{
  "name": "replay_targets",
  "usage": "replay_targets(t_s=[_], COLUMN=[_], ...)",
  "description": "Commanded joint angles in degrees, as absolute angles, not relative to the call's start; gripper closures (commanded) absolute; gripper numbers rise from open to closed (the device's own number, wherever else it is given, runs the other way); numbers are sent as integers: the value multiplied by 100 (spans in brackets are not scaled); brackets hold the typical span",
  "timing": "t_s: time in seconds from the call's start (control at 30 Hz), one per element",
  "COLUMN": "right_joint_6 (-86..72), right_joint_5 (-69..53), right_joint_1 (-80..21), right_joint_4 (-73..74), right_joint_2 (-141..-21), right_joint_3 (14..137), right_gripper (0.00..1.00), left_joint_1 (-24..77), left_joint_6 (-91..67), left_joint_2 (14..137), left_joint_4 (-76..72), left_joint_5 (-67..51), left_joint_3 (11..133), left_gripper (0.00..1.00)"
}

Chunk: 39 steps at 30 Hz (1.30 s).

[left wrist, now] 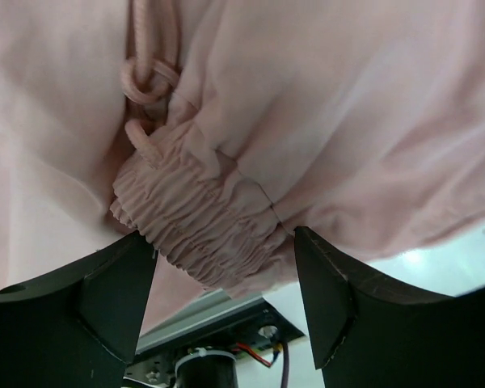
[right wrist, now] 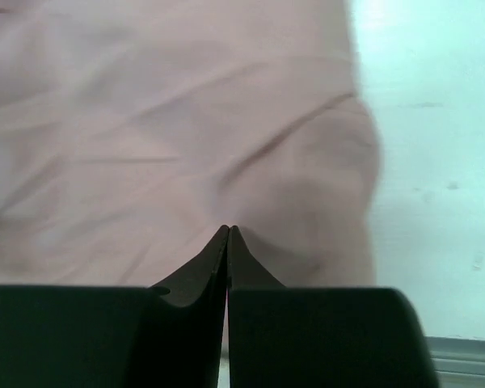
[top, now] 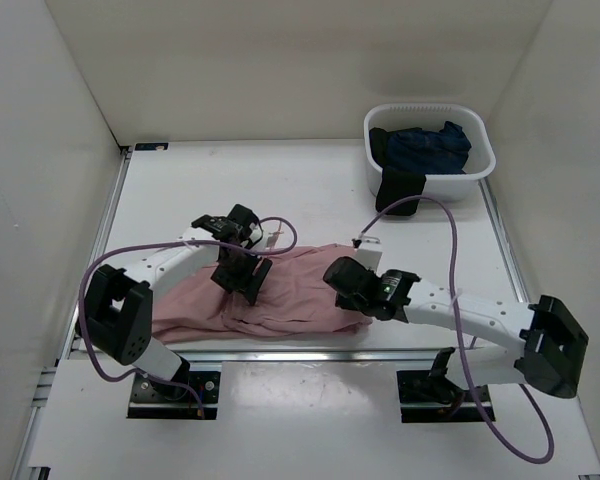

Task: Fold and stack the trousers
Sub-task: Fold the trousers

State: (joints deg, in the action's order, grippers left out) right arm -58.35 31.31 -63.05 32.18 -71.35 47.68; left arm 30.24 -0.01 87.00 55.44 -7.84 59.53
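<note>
The dusty-pink trousers [top: 290,290] lie crumpled near the table's front edge, between the two arms. My left gripper [top: 242,272] hovers over their left part, pointing down. In the left wrist view it [left wrist: 224,242] is open, and the gathered elastic waistband [left wrist: 202,222] spans the gap just past its fingertips, with the knotted pink drawstring [left wrist: 149,77] beyond. My right gripper [top: 346,280] is at the trousers' right end. In the right wrist view it [right wrist: 229,232] is shut, its tips over smooth pink fabric [right wrist: 170,137], with nothing seen between them.
A white basket [top: 480,170] stands at the back right, holding a dark navy garment [top: 425,145], with a black garment [top: 400,188] draped over its front wall. The table's front rail [top: 310,350] runs just below the trousers. White walls enclose the table.
</note>
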Motion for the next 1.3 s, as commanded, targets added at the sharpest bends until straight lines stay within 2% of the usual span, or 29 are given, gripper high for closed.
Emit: replay_targets(t_s=[0.0,0.17,0.27,0.33,0.37,0.4,0.43,0.5,0.53,0.67,0.8,0.97,1.03,1.07,1.17,1.27], right_joint_6=[-6389,-6345,-6293,-6293,-6293,-6241,-6379,-6556,-6609,-6321,-6074,-5836,-5695,-5695,-5695,-5748], right_joint_5=[3008,2988,3259,3523,3629,3691,3752,3753,3753,3262,2795,2102,1733,1366,994,1062], right_joint_1=[-5960,-5854,-5854,-5914,-5985,-5985,-5985,-5933,-5880,-5608,-5204,-4501,-4272,-4271,-4140,-4017], right_joint_4=[3429,3067,3408,3699,3831,3971,4077,4410,4412,3948,3420,2061,1602,1165,809,1036], right_joint_2=[-7548,-7849,-7437,-6972,-6787,-6394,-6207,-5751,-5626,-5370,-5774,-6222,-6284,-6284,-6215,-5881], right_joint_3=[4230,3964,4104,4376,4438,4491,4491,4430,4299,3745,3428,2771,2576,2392,2189,2066], right_gripper=[100,100,100,76,61,40,14,2,1,1,1,3,17,32,48,79], left_joint_1=[3085,3085,3085,3085,3085,3085,3085,3085,3085,3085,3085,3085,3085,3085,2928,2576], left_joint_6=[0,0,0,0,0,0,0,0,0,0,0,0,0,0,0,0], left_joint_2=[8701,8754,8754,8754,8754,8754,8754,8754,8754,8701,8701,8640,8579,8578,8578,8578], left_joint_4=[5168,5168,5168,5168,5168,5168,5168,5168,5168,5221,5273,5431,5493,5493,5493,5546], left_joint_5=[-519,-519,-335,-334,-334,-386,-387,-439,-439,-439,-229,-114,-114,-114,-62,-141], left_joint_3=[5810,5810,5810,5810,5810,5862,5862,5915,5915,5976,6038,6231,6284,6284,6407,6669], left_gripper=[21,21,21,21,21,21,21,21,21,21,21,20,20,19,18,17])
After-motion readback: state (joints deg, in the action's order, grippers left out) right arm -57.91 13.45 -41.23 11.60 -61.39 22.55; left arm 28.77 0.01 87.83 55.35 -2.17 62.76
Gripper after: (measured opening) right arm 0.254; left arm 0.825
